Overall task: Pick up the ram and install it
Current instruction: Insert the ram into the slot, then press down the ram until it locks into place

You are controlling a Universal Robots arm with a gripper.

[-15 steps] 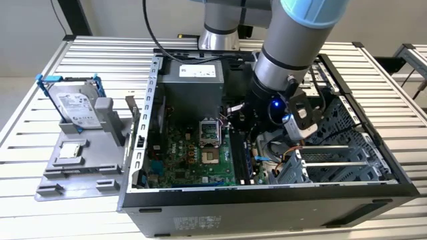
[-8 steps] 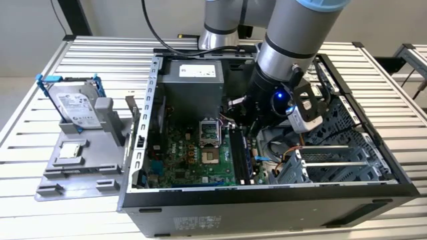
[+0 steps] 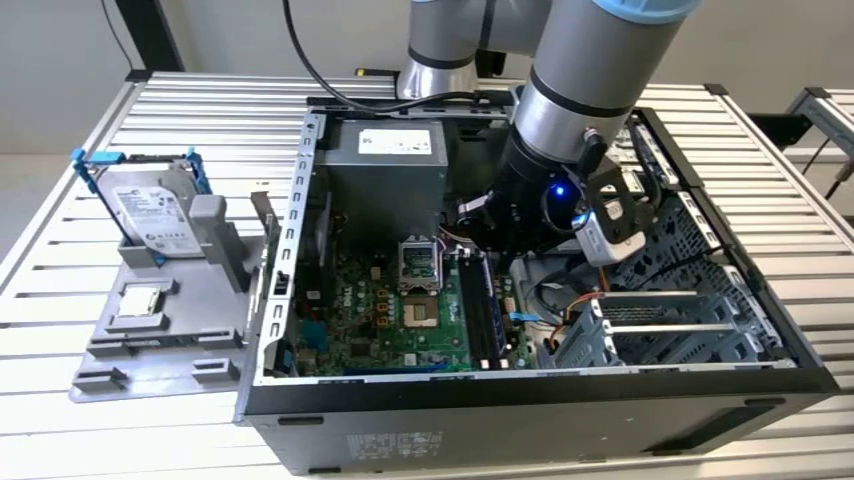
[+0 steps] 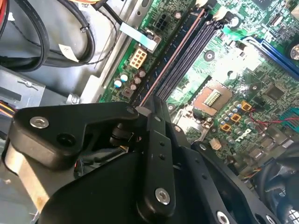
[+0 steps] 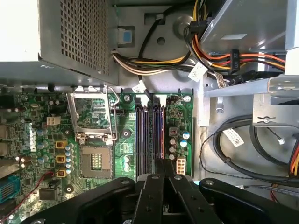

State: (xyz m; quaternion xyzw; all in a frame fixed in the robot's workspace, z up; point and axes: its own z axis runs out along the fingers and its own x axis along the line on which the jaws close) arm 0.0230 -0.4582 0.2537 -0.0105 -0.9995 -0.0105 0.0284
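- The open computer case (image 3: 534, 385) lies on its side on a slatted table (image 3: 200, 110). Its metal walls and the drive cage (image 3: 667, 320) close in the space around the arm, so the freest way in or out looks to be straight up through the open side.
- A grey holder (image 3: 160, 330) stands well apart from the work, at the exterior view's left, and carries the hard drive (image 3: 147, 215).
- The motherboard (image 5: 46, 140) covers part of the case floor. The power supply (image 5: 70, 32) and a bundle of cables (image 5: 224, 56) sit just beyond the far end of the memory slots, so there is little room lengthwise.
- The ram (image 5: 162, 135) stands on edge in the slot farthest from the processor socket (image 5: 96, 161). In the second wrist view its thin reddish top edge (image 4: 175, 53) runs away from the fingers.
- The gripper (image 5: 163, 170) is drawn together on the near end of the ram.
- Judged by its look, the stick is light, stiff along its length and fragile. It is best held by the flat faces near the top edge and kept square to the slot, since a tilt could jam it against the neighbouring slots.
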